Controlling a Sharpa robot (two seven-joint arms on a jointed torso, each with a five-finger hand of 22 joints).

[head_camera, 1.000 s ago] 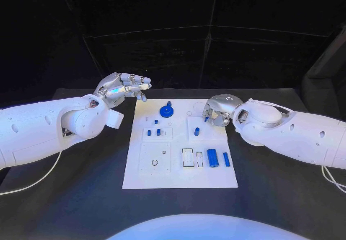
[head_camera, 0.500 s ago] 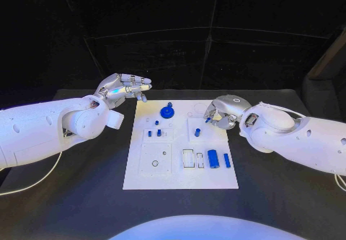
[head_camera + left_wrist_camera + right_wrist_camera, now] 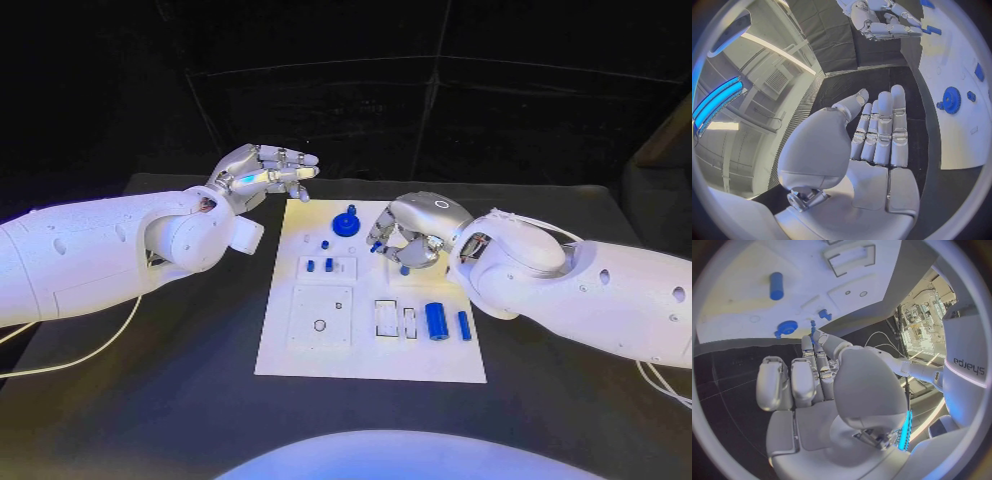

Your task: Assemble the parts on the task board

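Right hand over the task board, left hand raised off its far left corner.

In the head view the task board (image 3: 372, 305) lies mid-table on the black table (image 3: 173, 380), with the right hand (image 3: 408, 232) hovering above its far right part, fingers curled downward; whether they grip a part cannot be told here. The right wrist view adds a thin blue pin (image 3: 812, 329) at the fingertips (image 3: 814, 342), apparently pinched, though the contact is too small to confirm. The blue gear (image 3: 346, 223) sits near the board's far edge; the blue cylinder (image 3: 436, 321) and a slimmer blue bar (image 3: 464, 325) lie by the near right edge. The left hand (image 3: 263, 172) hangs above the table off the board's far left corner; its wrist view shows the fingers (image 3: 882, 130) straight, pressed together, holding nothing.
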